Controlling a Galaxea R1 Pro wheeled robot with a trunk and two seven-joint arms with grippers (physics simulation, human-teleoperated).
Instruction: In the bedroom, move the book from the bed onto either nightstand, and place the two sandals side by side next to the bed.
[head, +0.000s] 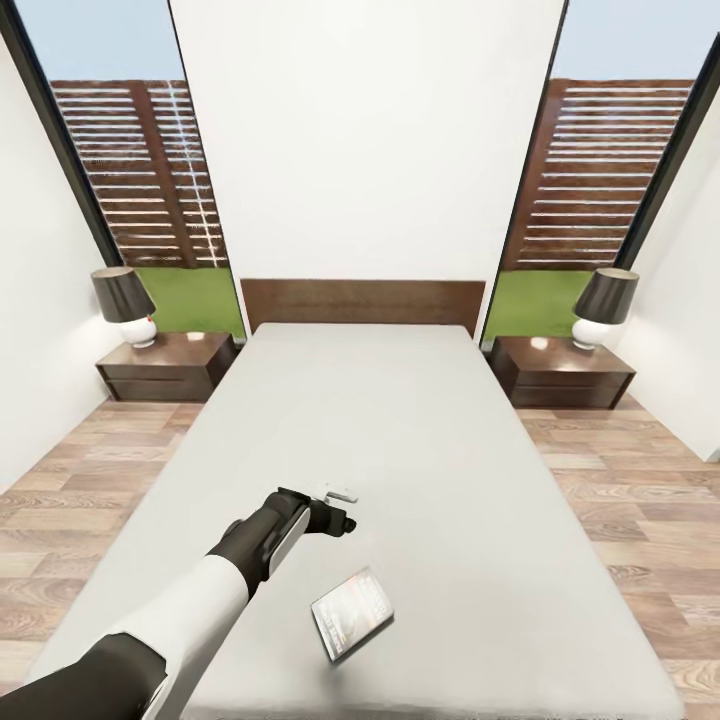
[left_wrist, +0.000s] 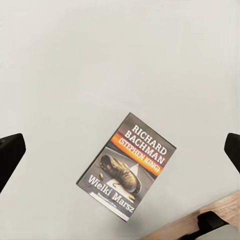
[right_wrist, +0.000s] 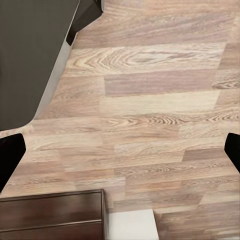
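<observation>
The book (head: 352, 613) lies flat on the pale-grey bed (head: 400, 440), close to its near edge. My left gripper (head: 340, 508) hovers over the mattress just beyond the book, apart from it. In the left wrist view the book (left_wrist: 127, 167) shows its cover, dark with an orange band; my left gripper (left_wrist: 121, 152) is open, its fingertips (left_wrist: 10, 155) spread far to either side. The right gripper (right_wrist: 121, 154) is open above bare wood floor (right_wrist: 150, 100). One nightstand (head: 165, 367) stands left of the headboard, the other nightstand (head: 565, 372) right. The two sandals are out of view.
Each nightstand carries a lamp, one on the left (head: 125, 305) and one on the right (head: 603, 305). The dark headboard (head: 362, 305) backs onto a white wall between tall windows. Plank floor (head: 620, 500) runs along both sides of the bed. A dark wooden edge (right_wrist: 50, 215) lies below the right gripper.
</observation>
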